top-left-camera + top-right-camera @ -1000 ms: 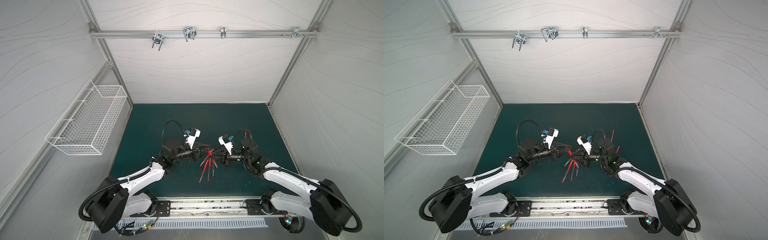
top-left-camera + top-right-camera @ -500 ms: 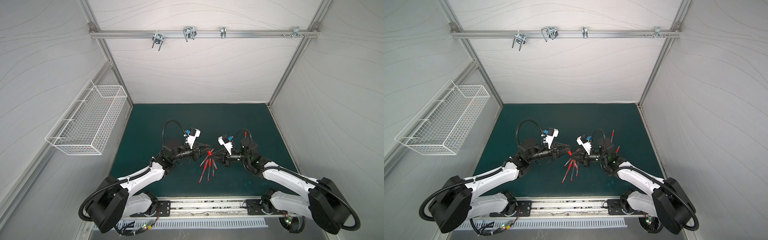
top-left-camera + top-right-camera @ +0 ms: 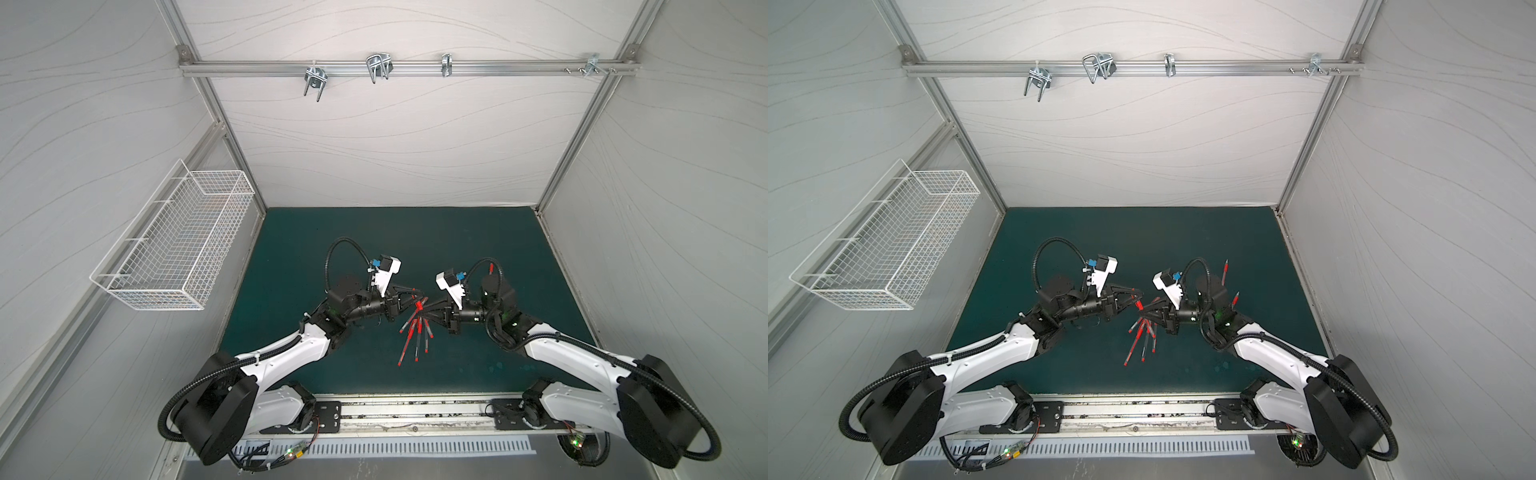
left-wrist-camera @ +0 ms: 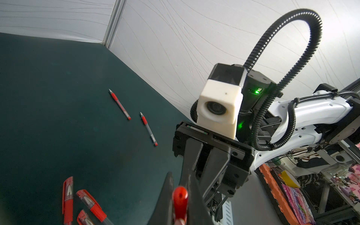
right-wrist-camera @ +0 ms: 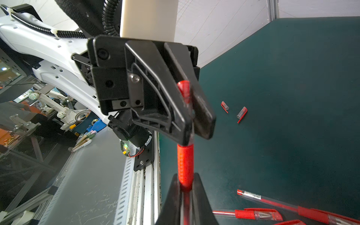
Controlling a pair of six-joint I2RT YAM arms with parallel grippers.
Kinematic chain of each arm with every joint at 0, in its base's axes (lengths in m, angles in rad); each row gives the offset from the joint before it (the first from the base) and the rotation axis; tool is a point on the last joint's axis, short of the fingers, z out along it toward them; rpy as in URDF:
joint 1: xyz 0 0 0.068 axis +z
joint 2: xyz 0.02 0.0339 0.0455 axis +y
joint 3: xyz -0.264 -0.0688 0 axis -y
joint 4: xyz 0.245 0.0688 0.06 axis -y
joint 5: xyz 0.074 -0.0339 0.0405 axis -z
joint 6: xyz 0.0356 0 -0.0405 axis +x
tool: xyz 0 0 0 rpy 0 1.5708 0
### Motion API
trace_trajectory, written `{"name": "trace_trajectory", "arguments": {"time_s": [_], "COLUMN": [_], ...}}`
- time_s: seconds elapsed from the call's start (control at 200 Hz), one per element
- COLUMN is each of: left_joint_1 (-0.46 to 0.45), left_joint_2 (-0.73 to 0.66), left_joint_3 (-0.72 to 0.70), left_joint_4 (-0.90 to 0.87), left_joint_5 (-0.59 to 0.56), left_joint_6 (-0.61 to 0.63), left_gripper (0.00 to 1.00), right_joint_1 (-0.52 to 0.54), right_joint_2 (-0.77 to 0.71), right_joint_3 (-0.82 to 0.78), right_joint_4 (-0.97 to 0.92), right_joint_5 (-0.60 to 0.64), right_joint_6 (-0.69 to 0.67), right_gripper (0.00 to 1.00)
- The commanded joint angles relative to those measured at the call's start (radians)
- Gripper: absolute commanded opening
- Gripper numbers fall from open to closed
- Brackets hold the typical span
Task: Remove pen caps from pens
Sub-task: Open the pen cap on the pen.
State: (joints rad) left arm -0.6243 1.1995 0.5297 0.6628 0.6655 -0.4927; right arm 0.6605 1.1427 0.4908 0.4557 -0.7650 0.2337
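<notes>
Both grippers meet tip to tip above a pile of capped pens (image 3: pixel 415 338) (image 3: pixel 1142 336) at the mat's middle. My left gripper (image 3: pixel 415 300) (image 4: pixel 180 194) is shut on a red pen cap (image 4: pixel 180 196) (image 5: pixel 184 89). My right gripper (image 3: pixel 429 311) (image 5: pixel 186 180) is shut on the same pen, whose red grip section (image 5: pixel 186 161) runs into the left jaws. The jaws hide whether cap and pen are still joined. Two uncapped pens (image 4: pixel 119 104) (image 4: pixel 149 128) lie behind the right arm. Two loose caps (image 5: pixel 225 106) (image 5: pixel 242 114) lie on the mat.
The dark green mat (image 3: pixel 457 232) is walled in by white panels. A white wire basket (image 3: pixel 178 249) hangs on the left wall. A metal rail (image 3: pixel 415 411) runs along the front edge between the arm bases. Capped pens (image 5: pixel 259 214) lie just below the grippers.
</notes>
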Motion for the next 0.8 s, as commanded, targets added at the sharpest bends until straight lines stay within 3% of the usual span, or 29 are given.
{"name": "trace_trajectory", "arguments": {"time_s": [0.0, 0.085, 0.285, 0.38, 0.46, 0.61, 0.795], "left_joint_1": [-0.005, -0.005, -0.005, 0.001, 0.012, 0.026, 0.055], "left_joint_2": [-0.004, -0.030, -0.084, -0.102, -0.113, -0.133, -0.146], "left_joint_3": [0.040, 0.038, 0.041, 0.032, 0.022, 0.008, -0.013], "left_joint_4": [0.045, -0.012, -0.149, -0.163, -0.157, -0.151, -0.121], "left_joint_5": [-0.024, -0.124, -0.354, -0.409, -0.428, -0.449, -0.431], "left_joint_6": [0.000, 0.004, -0.001, -0.010, -0.026, -0.038, -0.057], "left_gripper": [0.00, 0.00, 0.00, 0.00, 0.00, 0.00, 0.00], "right_joint_1": [0.007, 0.038, 0.291, 0.404, 0.466, 0.438, 0.262], "right_joint_2": [-0.007, -0.037, -0.067, -0.023, 0.018, 0.024, 0.051], "right_joint_3": [0.019, 0.020, 0.049, 0.073, 0.095, 0.098, 0.098], "right_joint_4": [-0.005, -0.066, -0.213, -0.219, -0.216, -0.232, -0.244], "right_joint_5": [0.036, 0.160, 0.725, 0.974, 1.103, 0.965, 0.482], "right_joint_6": [-0.018, -0.053, -0.222, -0.262, -0.273, -0.229, -0.139], "right_gripper": [0.00, 0.00, 0.00, 0.00, 0.00, 0.00, 0.00]}}
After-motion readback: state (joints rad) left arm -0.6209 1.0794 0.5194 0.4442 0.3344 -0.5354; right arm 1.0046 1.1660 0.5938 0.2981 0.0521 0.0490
